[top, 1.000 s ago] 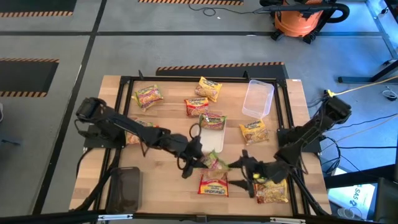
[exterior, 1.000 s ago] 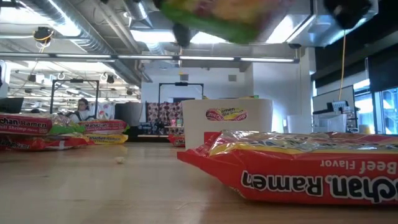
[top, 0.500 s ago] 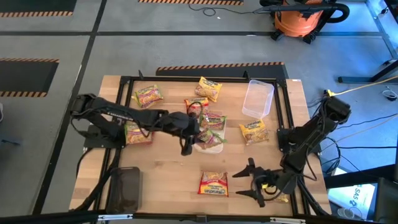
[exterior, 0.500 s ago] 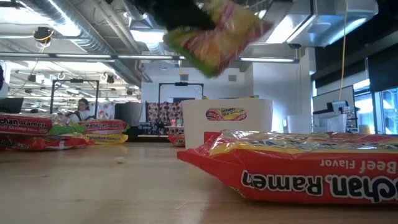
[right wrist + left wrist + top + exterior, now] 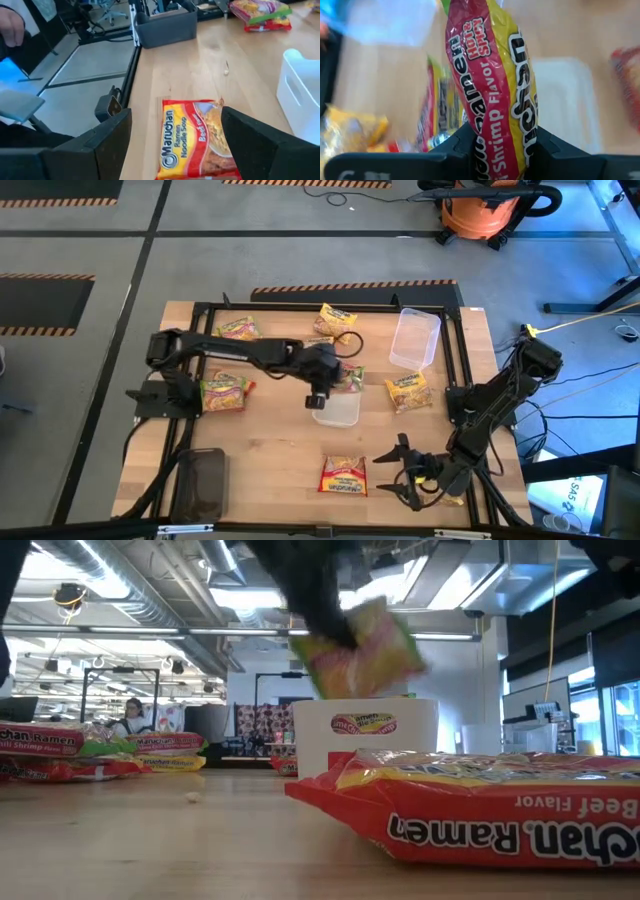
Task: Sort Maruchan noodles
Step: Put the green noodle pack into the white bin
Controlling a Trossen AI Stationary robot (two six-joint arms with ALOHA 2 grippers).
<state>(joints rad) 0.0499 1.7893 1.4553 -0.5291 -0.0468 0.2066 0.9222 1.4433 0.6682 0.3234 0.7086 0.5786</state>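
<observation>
wooden counter (image 5: 270, 450): most noodle packets lie loose and scattered on it, so by my reckoning the sorting is at an early to middle stage.
white tray (image 5: 338, 408): sits mid-counter; packets appear to stand on edge at its far end, though how many i cannot count.
clear tray (image 5: 414, 338): far right of the counter, looks empty.
dark tray (image 5: 204, 483): near left corner, nothing visible in it.
left gripper (image 5: 318, 383): over the far end of the white tray, jaws clamped on a hot & spicy shrimp packet (image 5: 492, 85) held on edge above the tray.
right gripper (image 5: 408, 476): near right corner, jaws spread wide and empty, aimed at the red beef packet (image 5: 343, 476) lying flat near the front edge.
loose packets left: one at far left (image 5: 225, 392), one right of the white tray (image 5: 408, 391), one at the far edge (image 5: 337, 321), one partly under the left arm (image 5: 238, 329).
hard to make out: packets beneath the left arm and gripper; the low view blurs the held packet.
</observation>
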